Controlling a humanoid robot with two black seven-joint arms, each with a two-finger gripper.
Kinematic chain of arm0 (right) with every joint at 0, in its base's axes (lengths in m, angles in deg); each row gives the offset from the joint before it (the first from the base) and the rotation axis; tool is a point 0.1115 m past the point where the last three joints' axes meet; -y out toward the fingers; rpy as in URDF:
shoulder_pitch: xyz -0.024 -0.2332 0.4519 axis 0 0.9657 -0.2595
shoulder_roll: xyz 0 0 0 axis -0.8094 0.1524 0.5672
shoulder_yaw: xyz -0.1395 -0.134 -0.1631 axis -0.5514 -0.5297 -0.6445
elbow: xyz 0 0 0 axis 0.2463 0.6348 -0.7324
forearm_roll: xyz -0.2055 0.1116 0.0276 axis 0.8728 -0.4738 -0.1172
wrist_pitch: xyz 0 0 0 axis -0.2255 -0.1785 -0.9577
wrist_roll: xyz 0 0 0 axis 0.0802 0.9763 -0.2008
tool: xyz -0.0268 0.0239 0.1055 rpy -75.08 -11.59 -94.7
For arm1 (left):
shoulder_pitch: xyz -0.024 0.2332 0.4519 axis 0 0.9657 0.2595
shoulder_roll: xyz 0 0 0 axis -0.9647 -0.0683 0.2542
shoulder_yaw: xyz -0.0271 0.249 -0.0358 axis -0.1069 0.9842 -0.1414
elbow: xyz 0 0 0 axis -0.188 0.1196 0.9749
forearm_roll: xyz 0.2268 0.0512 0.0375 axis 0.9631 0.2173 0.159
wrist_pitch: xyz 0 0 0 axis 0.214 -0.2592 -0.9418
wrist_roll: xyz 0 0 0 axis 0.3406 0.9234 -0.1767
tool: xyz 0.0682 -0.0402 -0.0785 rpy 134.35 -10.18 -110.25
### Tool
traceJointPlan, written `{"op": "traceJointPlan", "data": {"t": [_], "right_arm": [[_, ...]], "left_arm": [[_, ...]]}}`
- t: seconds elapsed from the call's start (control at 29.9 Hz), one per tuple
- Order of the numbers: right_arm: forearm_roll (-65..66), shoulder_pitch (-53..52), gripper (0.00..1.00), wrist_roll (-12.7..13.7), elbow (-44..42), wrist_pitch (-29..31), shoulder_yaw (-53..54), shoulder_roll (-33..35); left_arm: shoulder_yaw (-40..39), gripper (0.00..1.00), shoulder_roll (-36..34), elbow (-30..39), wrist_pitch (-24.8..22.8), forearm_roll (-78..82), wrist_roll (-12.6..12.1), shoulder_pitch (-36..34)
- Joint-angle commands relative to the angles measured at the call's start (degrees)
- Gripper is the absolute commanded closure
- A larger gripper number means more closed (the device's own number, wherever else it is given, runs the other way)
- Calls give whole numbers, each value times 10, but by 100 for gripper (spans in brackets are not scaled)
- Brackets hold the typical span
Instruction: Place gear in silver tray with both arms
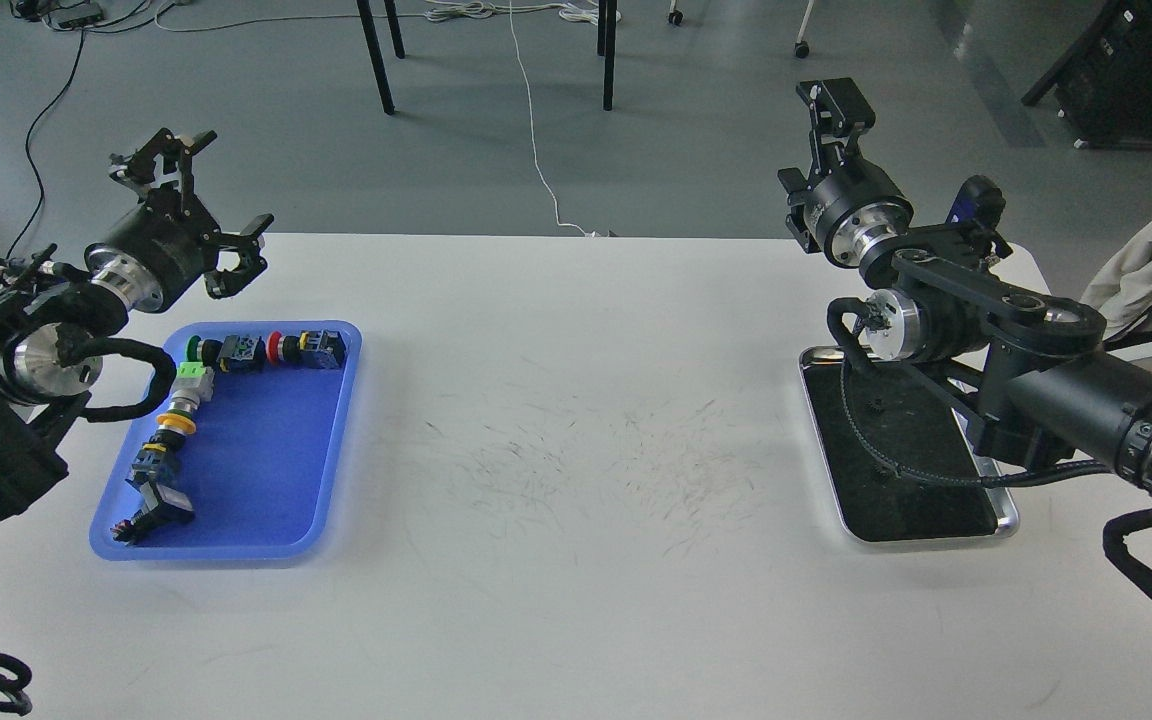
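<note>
The silver tray [1006, 520] lay on the right side of the white table [576, 450], partly hidden by the right arm crossing above it. The right gripper [826, 110] pointed up and away beyond the table's far edge; whether its fingers were parted could not be told. The left gripper [211, 195] hung above the far left corner, fingers spread wide and holding nothing. Just beneath it, the blue tray [266, 480] held a row of small electrical parts [236, 352].

Left gripper [204, 190] spread wide, blue tray [266, 460], silver tray [841, 500]
</note>
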Motion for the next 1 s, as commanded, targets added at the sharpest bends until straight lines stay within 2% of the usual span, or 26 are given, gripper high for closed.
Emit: {"op": "traceJointPlan", "data": {"t": [0.0, 0.37, 0.43, 0.53, 0.57, 0.97], "right_arm": [[-7, 0, 1, 9, 1, -2, 12, -5], [-45, 0, 1, 11, -42, 2, 44, -41], [-45, 1, 1, 11, -35, 2, 40, -40], [-45, 1, 1, 19, -32, 26, 35, -30], [-45, 1, 1, 22, -28, 47, 30, -23], [-35, 19, 1, 15, 1, 136, -11, 52]], "left_arm": [[1, 2, 4, 0, 3, 0, -1, 0], [0, 2, 19, 9, 15, -1, -3, -3], [6, 2, 12, 7, 16, -4, -17, -14], [4, 2, 4, 5, 15, -5, -63, -29], [6, 2, 4, 5, 14, -5, -71, -29], [11, 2, -9, 4, 7, -4, -78, -23]]}}
